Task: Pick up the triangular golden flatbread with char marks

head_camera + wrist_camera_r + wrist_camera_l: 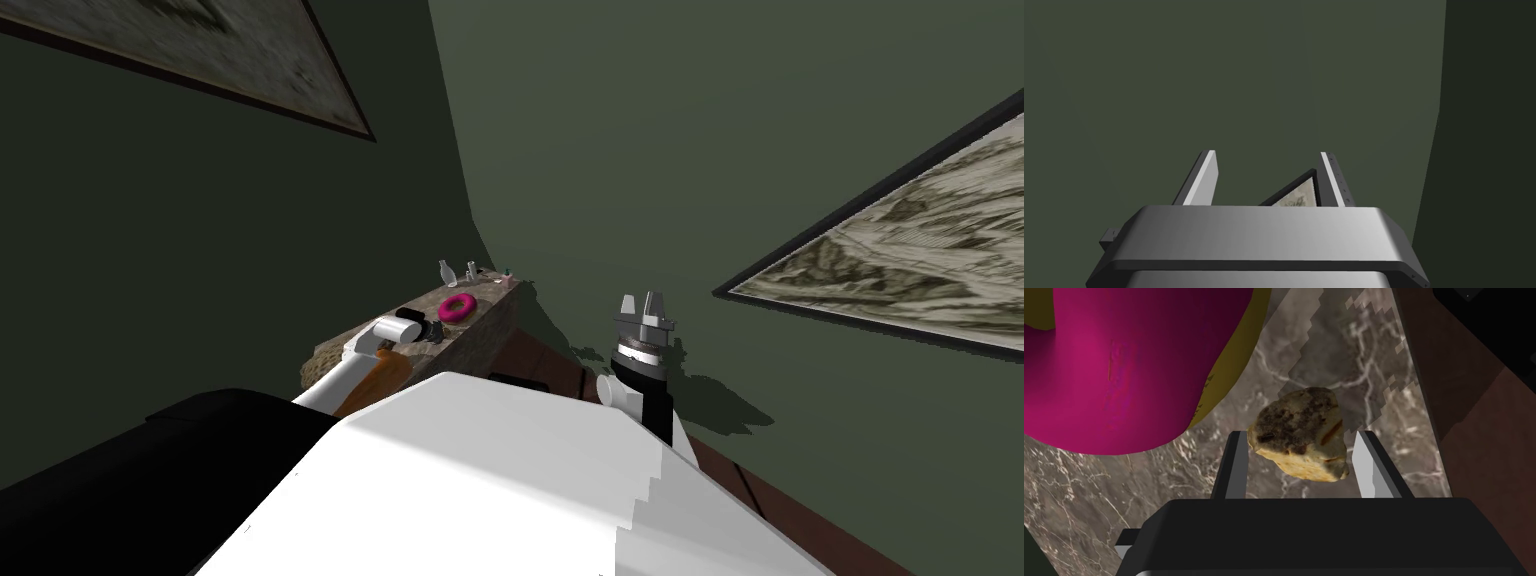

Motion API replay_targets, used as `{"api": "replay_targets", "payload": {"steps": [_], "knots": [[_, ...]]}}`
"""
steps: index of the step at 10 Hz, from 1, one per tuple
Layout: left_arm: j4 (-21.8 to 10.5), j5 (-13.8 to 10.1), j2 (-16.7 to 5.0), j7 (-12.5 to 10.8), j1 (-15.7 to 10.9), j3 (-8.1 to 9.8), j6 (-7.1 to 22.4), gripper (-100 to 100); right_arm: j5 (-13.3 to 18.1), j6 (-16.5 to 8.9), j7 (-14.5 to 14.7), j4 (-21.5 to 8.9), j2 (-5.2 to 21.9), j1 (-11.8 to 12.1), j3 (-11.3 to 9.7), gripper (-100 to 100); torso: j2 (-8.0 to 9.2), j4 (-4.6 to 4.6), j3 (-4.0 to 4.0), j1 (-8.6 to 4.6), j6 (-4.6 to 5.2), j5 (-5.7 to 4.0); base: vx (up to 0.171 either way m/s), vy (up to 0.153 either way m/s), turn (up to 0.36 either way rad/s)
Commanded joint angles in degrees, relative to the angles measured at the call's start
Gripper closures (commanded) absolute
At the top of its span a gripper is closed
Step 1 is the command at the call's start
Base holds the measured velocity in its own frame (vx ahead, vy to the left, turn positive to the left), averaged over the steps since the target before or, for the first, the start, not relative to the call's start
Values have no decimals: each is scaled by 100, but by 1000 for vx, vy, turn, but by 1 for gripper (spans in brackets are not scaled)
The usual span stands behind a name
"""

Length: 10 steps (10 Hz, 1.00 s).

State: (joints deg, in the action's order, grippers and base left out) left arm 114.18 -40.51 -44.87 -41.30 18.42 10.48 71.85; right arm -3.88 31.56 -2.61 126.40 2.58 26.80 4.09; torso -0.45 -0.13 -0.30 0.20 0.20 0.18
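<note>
The flatbread (1299,438) is a small golden wedge with dark char marks, lying on the grey marble counter (1349,363). My left gripper (1301,434) is open around it, one finger (1236,463) at its edge and the other a little off its far side. In the head view the left gripper (425,330) hangs over the counter (490,320) beside a pink doughnut (457,308). My right gripper (643,300) is held up off the counter's end near the green wall, open with nothing between its fingers (1206,175).
The big pink doughnut (1124,363) with a yellow underside sits close beside the flatbread. Small bottles (447,272) stand at the counter's far end. The counter's edge drops to brown floor (1474,413) just past the gripper.
</note>
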Motion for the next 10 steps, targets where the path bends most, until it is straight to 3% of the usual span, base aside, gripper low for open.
{"api": "replay_targets", "payload": {"steps": [1, 9, 10], "knots": [[216, 30, 3, -27, 107, -51, 19, 100, 0, 0, 0, 0, 0, 0, 0, 0, 0, 0, 0, 0, 0, 0, 61, 14, 163], [1520, 127, -50, -265, 671, -263, 291, 100, 0, 0, 0, 0, 0, 1, 1, 0, -27, -5, -16, 8, -1, 1, 87, 24, 156], [1424, 130, -43, -251, 616, -254, 273, 100, 0, 0, 0, 0, 0, 1, 1, 0, -25, -5, -14, 7, -1, 1, 33, 5, 27]]}}
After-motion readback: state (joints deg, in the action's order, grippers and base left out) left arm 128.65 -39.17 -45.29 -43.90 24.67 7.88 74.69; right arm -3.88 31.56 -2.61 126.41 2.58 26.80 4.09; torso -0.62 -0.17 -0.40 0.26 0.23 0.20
